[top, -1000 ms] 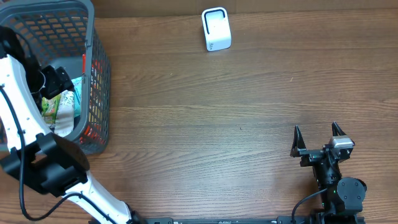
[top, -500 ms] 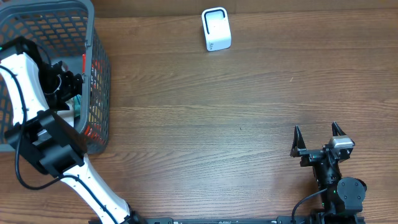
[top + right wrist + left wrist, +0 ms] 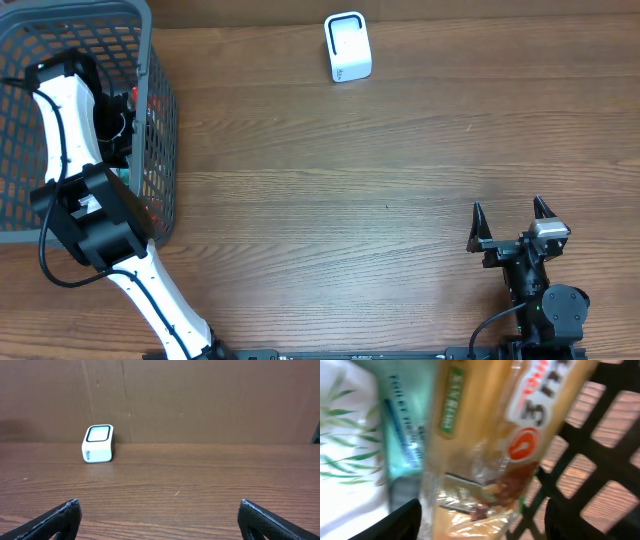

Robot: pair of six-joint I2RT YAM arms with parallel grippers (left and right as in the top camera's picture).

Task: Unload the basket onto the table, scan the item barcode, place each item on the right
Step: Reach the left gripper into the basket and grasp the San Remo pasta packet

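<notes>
Position check, left arm: I see it reaching down into the grey mesh basket (image 3: 160,120) at the table's (image 3: 350,200) left end. On the wrist view, the left gripper (image 3: 480,522) straddles an orange-tan snack packet (image 3: 485,435) with a red-and-white label, one finger on each side of its lower end. Whether the jaws are pressing on the packet or merely framing it, I cannot tell; the picture is blurred. A teal-and-white tissue pack (image 3: 350,435) lies just left of the packet, and the basket mesh runs to its right.

The right gripper (image 3: 509,212) sits low at the table's right end, jaws spread wide, grasping nothing. The white barcode scanner (image 3: 347,47) stands at the far edge, well apart from both arms.
</notes>
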